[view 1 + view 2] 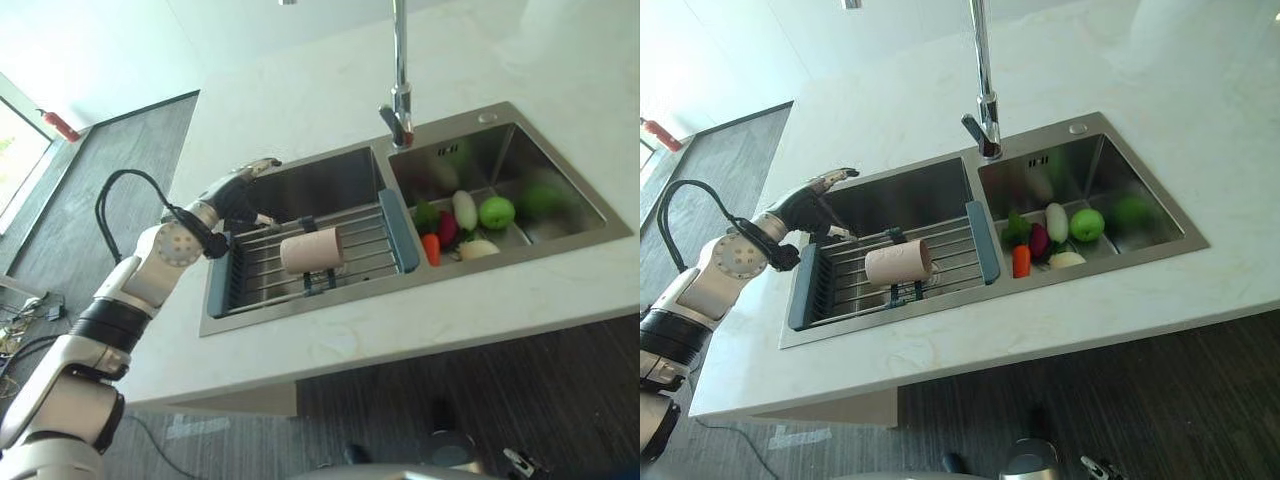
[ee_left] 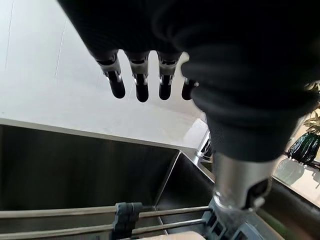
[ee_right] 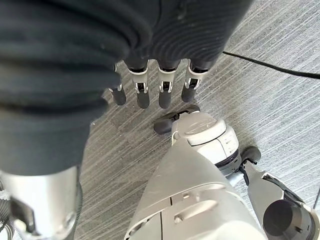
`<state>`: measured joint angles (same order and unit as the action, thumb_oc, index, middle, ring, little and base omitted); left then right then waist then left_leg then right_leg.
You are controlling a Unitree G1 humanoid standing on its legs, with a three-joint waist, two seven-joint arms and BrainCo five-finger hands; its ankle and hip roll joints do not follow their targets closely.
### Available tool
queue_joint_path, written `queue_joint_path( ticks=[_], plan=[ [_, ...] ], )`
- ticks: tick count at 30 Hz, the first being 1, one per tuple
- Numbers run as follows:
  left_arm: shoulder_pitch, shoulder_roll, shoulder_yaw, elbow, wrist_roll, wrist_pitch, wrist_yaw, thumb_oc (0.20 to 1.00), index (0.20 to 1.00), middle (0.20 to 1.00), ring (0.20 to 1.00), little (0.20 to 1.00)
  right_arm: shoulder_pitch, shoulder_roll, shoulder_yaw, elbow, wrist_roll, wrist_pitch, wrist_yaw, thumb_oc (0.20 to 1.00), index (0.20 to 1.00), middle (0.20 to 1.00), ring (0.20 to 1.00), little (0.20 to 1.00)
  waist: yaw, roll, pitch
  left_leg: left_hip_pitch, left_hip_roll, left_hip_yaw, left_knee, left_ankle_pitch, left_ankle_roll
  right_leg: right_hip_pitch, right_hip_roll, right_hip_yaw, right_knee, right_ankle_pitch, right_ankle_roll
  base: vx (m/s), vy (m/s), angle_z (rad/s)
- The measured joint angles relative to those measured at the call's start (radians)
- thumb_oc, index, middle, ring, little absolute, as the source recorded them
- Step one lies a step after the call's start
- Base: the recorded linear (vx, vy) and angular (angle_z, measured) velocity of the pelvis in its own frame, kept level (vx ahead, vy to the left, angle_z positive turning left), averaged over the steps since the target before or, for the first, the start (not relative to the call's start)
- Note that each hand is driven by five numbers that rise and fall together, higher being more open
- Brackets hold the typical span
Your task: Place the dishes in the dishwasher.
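Note:
A pale pink cup lies on its side on a wire rack with blue ends that spans the left sink basin. My left hand hovers over the rack's left end, a little to the left of the cup and apart from it. In the left wrist view its fingers are straight and the thumb stands apart, with nothing held; the rack's bars run below them. My right hand hangs over the grey floor with relaxed, empty fingers.
A tall chrome faucet rises behind the divider between the basins. The right basin holds a green apple, a carrot, a white radish and other vegetables. White countertop surrounds the sink.

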<state>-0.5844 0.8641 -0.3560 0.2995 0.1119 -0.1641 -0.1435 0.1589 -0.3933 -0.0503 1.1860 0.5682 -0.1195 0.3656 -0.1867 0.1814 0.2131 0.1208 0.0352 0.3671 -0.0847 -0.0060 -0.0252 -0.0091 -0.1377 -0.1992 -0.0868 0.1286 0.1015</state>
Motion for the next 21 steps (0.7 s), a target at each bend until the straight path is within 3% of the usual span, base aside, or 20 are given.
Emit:
queue_joint_path(
  ticks=[6,21],
  plan=[
    [-0.026,0.0,-0.072,0.006,0.027,0.0,-0.051,1.0,1.0,1.0,1.0,1.0,-0.03,-0.022,-0.007,-0.008,0.001,0.001,0.001,1.0,1.0,1.0,1.0,1.0,-0.003,0.012,0.034,-0.01,-0.006,-0.007,0.0,-0.001,0.002,-0.018,-0.005,0.017,0.0,0.003,0.005,0.0,0.049,-0.07],
    [-0.06,-0.027,-0.157,0.045,0.028,0.023,-0.096,1.0,1.0,1.0,1.0,1.0,-0.088,-0.028,0.001,-0.022,0.004,0.003,0.018,1.0,1.0,1.0,1.0,1.0,-0.023,-0.02,0.085,-0.036,-0.008,-0.006,0.0,0.0,0.003,-0.048,-0.005,0.022,0.0,0.013,-0.001,-0.02,0.001,-0.01]
  ],
)
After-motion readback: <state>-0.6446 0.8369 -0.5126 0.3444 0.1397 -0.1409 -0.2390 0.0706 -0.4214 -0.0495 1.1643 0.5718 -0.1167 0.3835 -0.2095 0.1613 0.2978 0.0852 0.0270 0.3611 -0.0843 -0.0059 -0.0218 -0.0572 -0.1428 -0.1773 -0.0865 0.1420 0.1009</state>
